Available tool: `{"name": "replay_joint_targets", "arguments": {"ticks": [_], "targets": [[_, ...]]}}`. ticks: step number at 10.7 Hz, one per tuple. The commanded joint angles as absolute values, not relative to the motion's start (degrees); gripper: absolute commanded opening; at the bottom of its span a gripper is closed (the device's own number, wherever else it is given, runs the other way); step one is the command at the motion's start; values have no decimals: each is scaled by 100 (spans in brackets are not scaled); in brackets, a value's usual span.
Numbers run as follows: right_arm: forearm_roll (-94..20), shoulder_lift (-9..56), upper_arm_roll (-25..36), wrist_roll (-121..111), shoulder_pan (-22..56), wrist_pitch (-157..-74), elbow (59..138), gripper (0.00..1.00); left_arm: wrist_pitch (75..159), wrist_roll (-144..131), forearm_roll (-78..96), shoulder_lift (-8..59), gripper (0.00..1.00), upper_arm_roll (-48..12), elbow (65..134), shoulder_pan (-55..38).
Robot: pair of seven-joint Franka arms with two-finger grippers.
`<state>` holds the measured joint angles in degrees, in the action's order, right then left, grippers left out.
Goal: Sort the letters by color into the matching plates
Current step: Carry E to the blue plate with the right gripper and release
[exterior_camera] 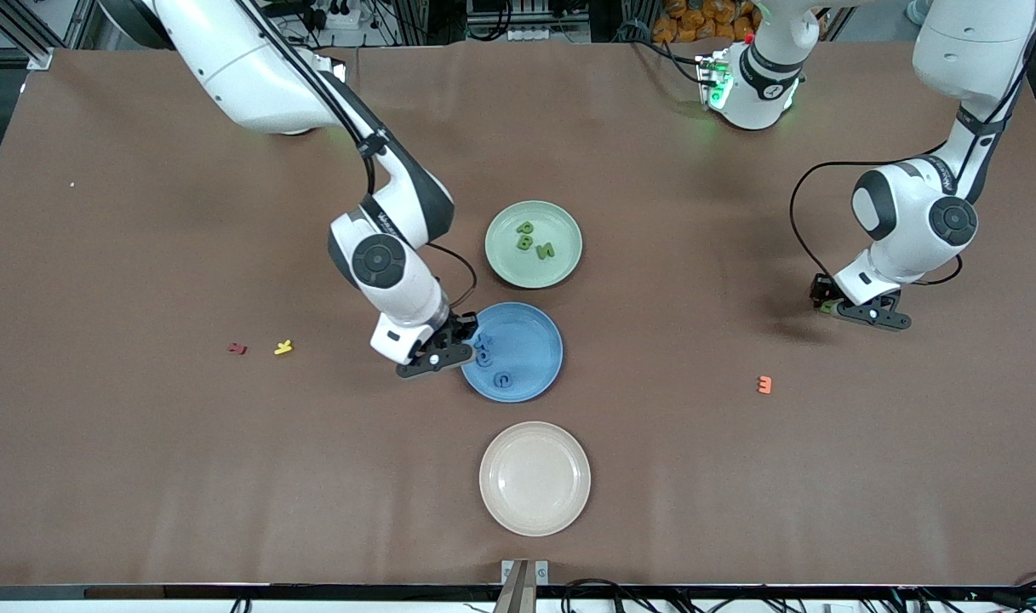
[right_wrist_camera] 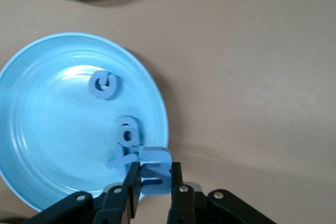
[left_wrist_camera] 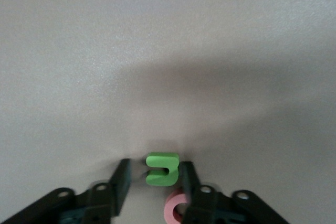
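- Over the rim of the blue plate (exterior_camera: pixel 530 379), at its right-arm side, hangs the right gripper (exterior_camera: pixel 456 345), its jaws clamped on a blue letter (right_wrist_camera: pixel 155 177).
- Three more blue letters lie in that plate: one round one (right_wrist_camera: pixel 105 85) apart from the rest, and two (right_wrist_camera: pixel 127 132) touching each other just beside the held letter.
- Farther from the front camera than the blue plate, and near it, sits the pale green plate (exterior_camera: pixel 505 255) with three green letters (exterior_camera: pixel 535 240) clustered in it.
- Nearer to the front camera than the blue plate sits a cream plate (exterior_camera: pixel 535 478), so the three plates form a line across the middle of the bench (exterior_camera: pixel 143 468).
- Toward the left arm's end of the bench, the left gripper (exterior_camera: pixel 854 308) is low over the bench surface, its jaws set to either side of a green letter (left_wrist_camera: pixel 162 169); one jaw looks to touch it and a narrow gap shows at the other, so I cannot tell whether the letter is gripped.
- A pink letter (left_wrist_camera: pixel 176 208) lies just beside the green one, partly hidden by a jaw.
- An orange letter (exterior_camera: pixel 764 385) lies on the bench near the left gripper, nearer to the front camera.
- Toward the right arm's end, a red letter (exterior_camera: pixel 237 348) and a yellow letter (exterior_camera: pixel 283 346) lie close together on the bench.
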<state>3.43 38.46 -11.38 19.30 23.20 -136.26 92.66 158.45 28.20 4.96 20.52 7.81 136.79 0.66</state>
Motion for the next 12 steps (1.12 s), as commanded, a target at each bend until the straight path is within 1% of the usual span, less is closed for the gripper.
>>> {"name": "replay_joint_targets", "arguments": {"ticks": [1, 3, 4, 5, 6, 8, 10, 11, 12], "targets": [[404, 4244, -1238, 1942, 2566, -13544, 8658, 5, 15908, 3067, 642, 2162, 0, 809, 13632, 53], [413, 4324, -1362, 1951, 2593, -13570, 8596, 7, 15908, 3067, 642, 2153, 0, 800, 13623, 35], [404, 4359, -1380, 1960, 2636, -13570, 8544, 26, 15908, 3076, 642, 2127, 0, 800, 13614, 18], [404, 4359, -1371, 1977, 2654, -13579, 8552, 78, 15900, 3111, 633, 2083, 0, 791, 13614, 0], [413, 4351, -1380, 1943, 2646, -13579, 8552, 100, 15891, 3120, 633, 2031, 0, 721, 13588, -17], [500, 4316, -1371, 1733, 2567, -13562, 8552, 100, 15794, 2998, 633, 1917, 0, 581, 13474, -122], [492, 4184, -1328, 1312, 2357, -13492, 8595, 100, 15436, 2324, 633, 1837, 0, 580, 13299, -490], [492, 4123, -1310, 1083, 2164, -13187, 8587, 100, 15199, 2033, 633, 1811, 0, 493, 13159, -562], [527, 4052, -1231, 977, 2014, -12966, 8587, 100, 14892, 1621, 624, 1776, 0, 266, 13027, -580]]}}
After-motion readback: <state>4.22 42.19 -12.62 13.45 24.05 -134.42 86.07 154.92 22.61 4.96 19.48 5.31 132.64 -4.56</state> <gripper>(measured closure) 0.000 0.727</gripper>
